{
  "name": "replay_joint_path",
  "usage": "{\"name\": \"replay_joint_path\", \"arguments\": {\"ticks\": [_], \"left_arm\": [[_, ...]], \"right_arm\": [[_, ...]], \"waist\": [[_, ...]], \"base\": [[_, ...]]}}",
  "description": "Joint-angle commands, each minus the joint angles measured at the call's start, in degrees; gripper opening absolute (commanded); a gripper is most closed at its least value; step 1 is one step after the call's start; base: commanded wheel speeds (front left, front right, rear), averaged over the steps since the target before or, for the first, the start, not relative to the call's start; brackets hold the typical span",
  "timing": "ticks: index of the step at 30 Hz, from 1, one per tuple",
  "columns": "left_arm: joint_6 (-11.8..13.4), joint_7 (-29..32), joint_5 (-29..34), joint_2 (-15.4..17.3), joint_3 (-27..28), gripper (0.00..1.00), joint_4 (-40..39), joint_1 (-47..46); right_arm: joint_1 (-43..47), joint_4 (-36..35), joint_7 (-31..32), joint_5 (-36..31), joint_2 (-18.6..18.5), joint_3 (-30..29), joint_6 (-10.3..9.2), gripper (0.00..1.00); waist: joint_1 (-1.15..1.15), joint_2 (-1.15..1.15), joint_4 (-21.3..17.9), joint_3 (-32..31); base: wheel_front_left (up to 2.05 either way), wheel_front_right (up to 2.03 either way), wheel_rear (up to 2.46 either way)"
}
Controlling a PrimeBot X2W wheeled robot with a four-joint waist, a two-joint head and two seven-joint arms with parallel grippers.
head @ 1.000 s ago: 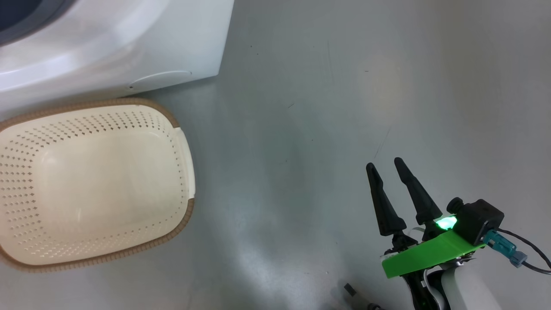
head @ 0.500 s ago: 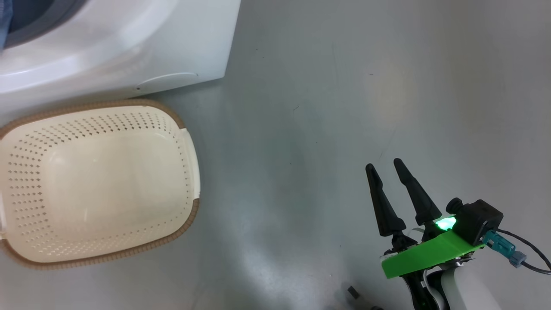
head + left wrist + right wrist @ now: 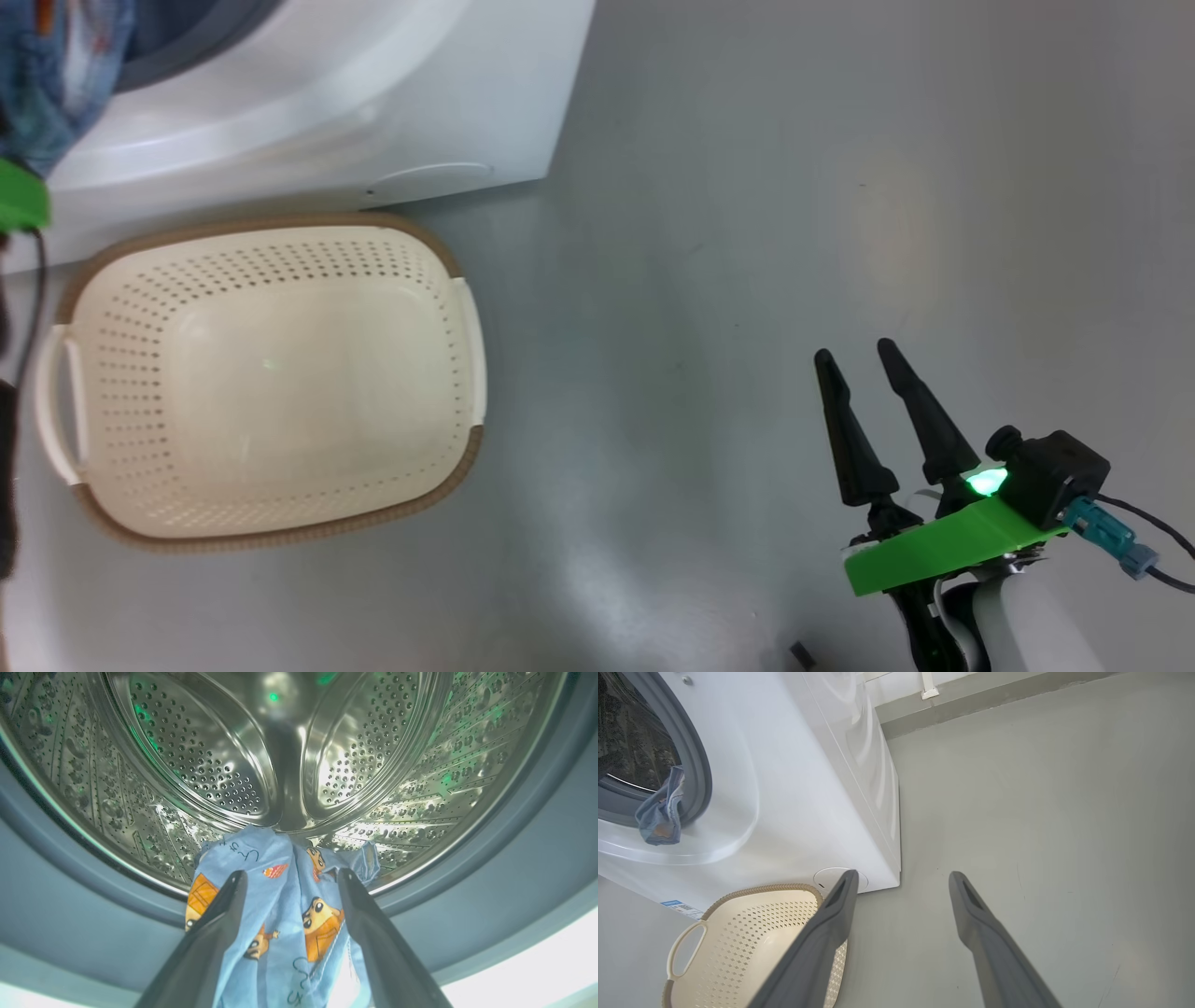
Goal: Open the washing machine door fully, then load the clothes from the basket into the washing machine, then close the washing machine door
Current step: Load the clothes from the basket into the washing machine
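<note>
One lot, clothes [image 3: 61,79]: light-blue cloth printed with orange figures

Head view: the lot sits at the mouth of the washing machine [image 3: 373,121], upper left. The basket [image 3: 467,327] stands on the floor [image 3: 747,233] just before the machine, with nothing in it. My right gripper [image 3: 853,350] hangs well apart from both, fingers spread on nothing

Left wrist view: my left gripper [image 3: 292,872] looks into the steel drum [image 3: 196,756]. Its fingers stand apart and the cloth lies loose between them, bunched over the grey-blue gasket [image 3: 70,877], partly in the drum and partly out

Right wrist view: a fold hangs down over the lower lip of the opening; right fingers wide, empty

Handling, my estimate: light, limp, not fragile. It will sag and trail from any pinch and may drag on the rubber. Best hold is the thick bunched middle, several layers at once, not a single hem. The hanging fold wants pushing deeper, or the door could trap it
</note>
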Motion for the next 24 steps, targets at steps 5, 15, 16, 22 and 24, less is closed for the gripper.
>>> {"name": "replay_joint_path", "arguments": {"ticks": [5,15,16,22,24], "left_arm": [[-0.1,-0.1,1.2,-0.2,5.0,1.00,-5.1,8.1],[-0.1,-0.1,2.8,-4.0,9.8,1.00,-13.7,20.5],[-0.1,-0.1,3.0,-4.4,10.2,1.00,-14.7,21.8],[-0.1,-0.1,4.2,-5.7,11.2,1.00,-19.7,28.0],[-0.1,-0.1,4.6,-6.0,11.9,1.00,-21.6,30.5]], "right_arm": [[0.6,-1.1,-0.7,-1.8,-0.1,-0.4,0.16,1.00],[0.9,-1.0,-0.7,-3.2,-0.6,-1.8,0.16,1.00],[1.0,-1.1,-0.7,-3.3,-0.6,-1.9,0.16,1.00],[1.4,-1.1,-0.7,-3.4,-1.1,-2.5,0.16,1.00],[1.5,-1.1,-0.7,-3.4,-1.2,-2.5,0.16,1.00]], "waist": [[0.00,0.00,3.3,-1.4],[0.00,0.00,6.2,-2.2],[0.00,0.00,6.4,-2.3],[0.00,0.00,7.2,-2.8],[0.00,0.00,7.3,-3.0]], "base": [[0.00,0.00,0.00],[0.00,0.00,0.00],[0.00,0.00,0.00],[0.00,0.00,0.00],[0.00,0.00,0.00]]}}
